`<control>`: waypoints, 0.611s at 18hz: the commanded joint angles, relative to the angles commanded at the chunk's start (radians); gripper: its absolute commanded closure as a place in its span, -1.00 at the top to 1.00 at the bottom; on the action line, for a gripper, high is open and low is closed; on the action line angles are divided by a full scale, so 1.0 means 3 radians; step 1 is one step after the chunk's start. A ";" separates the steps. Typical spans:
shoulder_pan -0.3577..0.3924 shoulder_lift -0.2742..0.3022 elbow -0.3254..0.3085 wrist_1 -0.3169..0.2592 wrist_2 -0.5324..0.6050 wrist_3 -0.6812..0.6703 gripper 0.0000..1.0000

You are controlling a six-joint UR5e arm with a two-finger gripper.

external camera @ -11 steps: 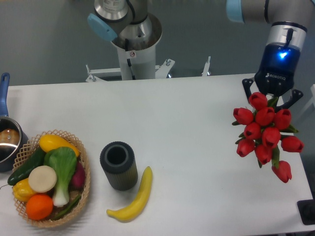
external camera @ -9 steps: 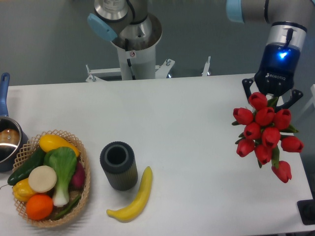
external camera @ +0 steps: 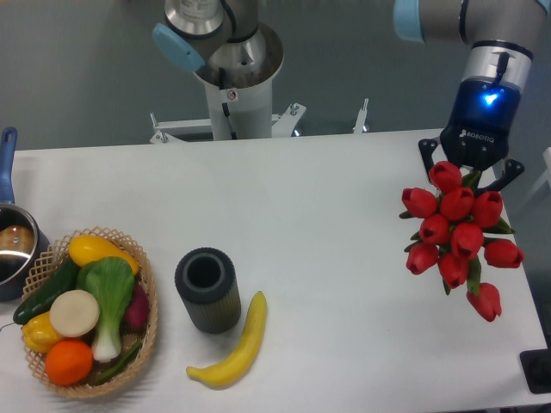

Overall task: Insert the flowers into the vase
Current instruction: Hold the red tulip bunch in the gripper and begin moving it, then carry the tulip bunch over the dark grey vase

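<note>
one bunch of red tulip buds with green stems and leaves point(external camera: 456, 234) hangs over the right edge of the white worktop point(external camera: 327, 215), the buds pointing down and toward the camera. the black two-finger end effector point(external camera: 465, 169), mounted under a dark wrist with a blue light, is clamped on the stem end of the bunch, its fingers showing at either side of the topmost bud. the flowers appear to be held clear of the surface.

well apart from them, near the front edge and left of centre, stands the short dark grey ribbed cylinder vase point(external camera: 207, 289), upright, its round mouth open and nothing in it. a yellow banana point(external camera: 235, 345) lies just beside the vase on its right. further left, toward the front left corner, sits a woven wicker basket point(external camera: 145, 310) filled with vegetables and fruit, among them a green bok choy point(external camera: 108, 292) and an orange point(external camera: 69, 361). a blue-handled metal pot point(external camera: 12, 241) sits at the left edge, partly cut off.
</note>
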 joint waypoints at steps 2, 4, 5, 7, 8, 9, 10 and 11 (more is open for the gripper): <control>-0.0010 0.0000 -0.0005 0.0000 0.0000 0.0000 -0.50; -0.0046 0.0000 0.0000 0.0000 -0.0005 0.0000 -0.50; -0.0056 -0.0005 -0.0005 0.0000 0.0000 0.0005 -0.50; -0.0137 -0.0010 0.0000 0.0005 -0.0005 0.0031 -0.50; -0.0189 -0.0010 0.0005 0.0025 -0.0020 0.0036 -0.50; -0.0235 -0.0010 0.0020 0.0036 -0.0107 0.0036 -0.50; -0.0276 -0.0015 0.0015 0.0041 -0.0219 0.0036 -0.50; -0.0311 -0.0025 0.0000 0.0046 -0.0316 0.0041 -0.50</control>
